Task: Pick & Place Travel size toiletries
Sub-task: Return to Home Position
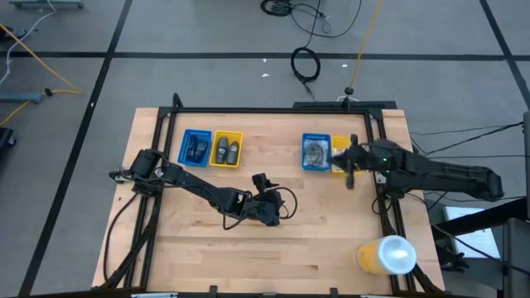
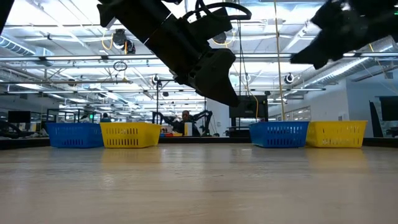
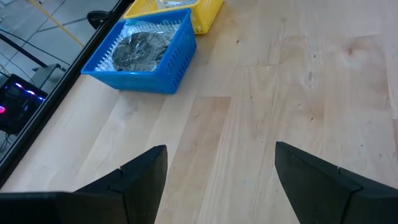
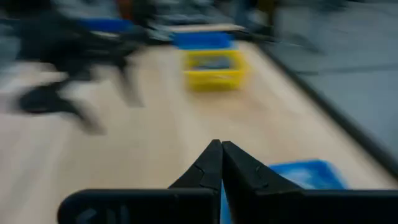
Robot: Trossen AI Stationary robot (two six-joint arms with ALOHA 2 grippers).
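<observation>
The high view shows small dark toiletries lying in the left blue tray [image 1: 195, 148] and the left yellow tray [image 1: 227, 150]. Clear-wrapped grey discs [image 3: 138, 47] fill the right blue tray [image 1: 315, 152]. My left gripper [image 3: 221, 152] hangs open and empty above the table's middle [image 1: 276, 212], facing the right blue tray [image 3: 163, 70]. My right gripper [image 4: 221, 147] is shut with nothing between its fingers. It hovers at the right trays [image 1: 344, 163], just beside the blue one [image 4: 308, 175]. The arm above the right yellow tray [image 1: 339, 147] hides most of it.
A big yellow cylinder with a white top [image 1: 387, 255] stands near the table's near right corner. A black frame rail [image 1: 273, 110] runs along the far edge and sides. Bare wood [image 1: 248, 257] spreads across the near half. In the low view all the trays [image 2: 278, 134] line the far side.
</observation>
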